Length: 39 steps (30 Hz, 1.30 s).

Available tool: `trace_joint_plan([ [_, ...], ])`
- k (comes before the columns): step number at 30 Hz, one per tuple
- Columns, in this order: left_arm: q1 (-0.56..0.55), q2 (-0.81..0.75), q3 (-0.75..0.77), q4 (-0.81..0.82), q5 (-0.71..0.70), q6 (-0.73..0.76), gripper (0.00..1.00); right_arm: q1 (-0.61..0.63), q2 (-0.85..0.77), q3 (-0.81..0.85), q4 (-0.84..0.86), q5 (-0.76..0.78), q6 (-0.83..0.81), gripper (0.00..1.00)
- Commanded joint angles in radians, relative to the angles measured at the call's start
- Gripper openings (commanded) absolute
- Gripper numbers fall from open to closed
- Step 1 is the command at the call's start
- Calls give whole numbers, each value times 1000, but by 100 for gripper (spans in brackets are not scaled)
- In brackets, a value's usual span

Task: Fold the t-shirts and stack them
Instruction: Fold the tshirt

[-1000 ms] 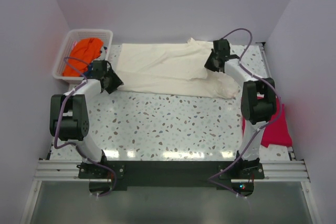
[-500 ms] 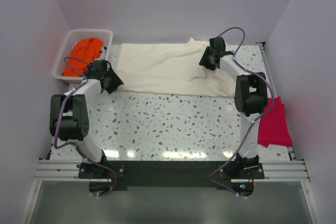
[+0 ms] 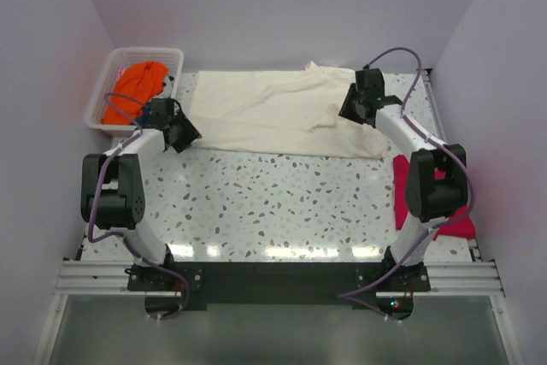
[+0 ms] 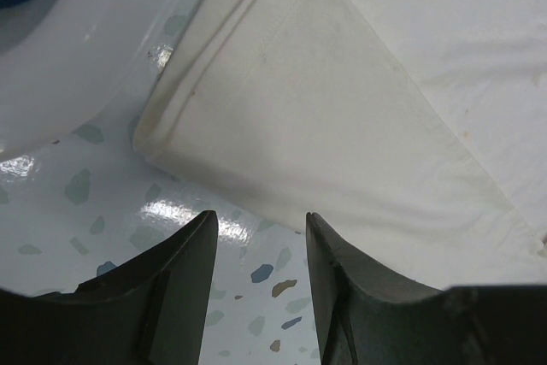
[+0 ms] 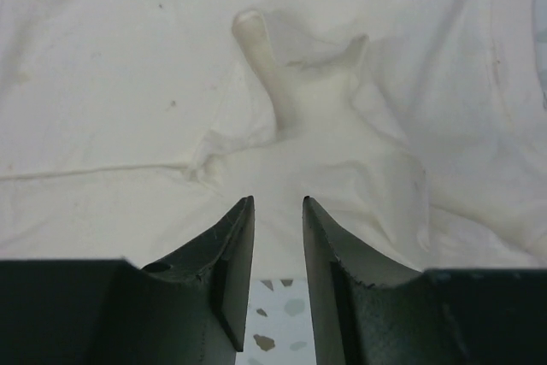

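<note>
Cream-white t-shirt spread flat across table, 12 o'clock side. Left gripper low at shirt's 9 o'clock hem corner, jaws apart, empty. Right gripper over rumpled cloth at 3 o'clock end, jaws narrowly parted, nothing between. Orange t-shirt in basket, 10 o'clock. Red t-shirt at 4 o'clock edge.

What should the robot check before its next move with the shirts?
1. Left claw open and empty: ok.
2. Right claw open and empty: ok.
3. Cream shirt lying smooth: not ok, a pinched peak of cloth stands before the right claw.
4. Cream shirt folded small: not ok, it is a long strip.
5. Red shirt folded: cannot tell, the right arm hides part.
6. Orange shirt out of the basket: not ok.
</note>
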Motion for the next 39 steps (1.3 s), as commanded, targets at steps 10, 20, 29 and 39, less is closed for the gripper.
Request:
trace_joint_plan([
  [10,-2,-26,9,36,12,25,50,-14,-23,-127,-71,43,-86,21],
  [20,-2,20,8,37,9,18,50,-113,-57,-90,-85,46,-112,41],
  [29,-2,41,8,39,4,18,50,-118,-175,-205,-54,68,-137,54],
  [39,-2,64,-5,42,-10,7,50,-120,-104,-270,-2,86,-109,47],
])
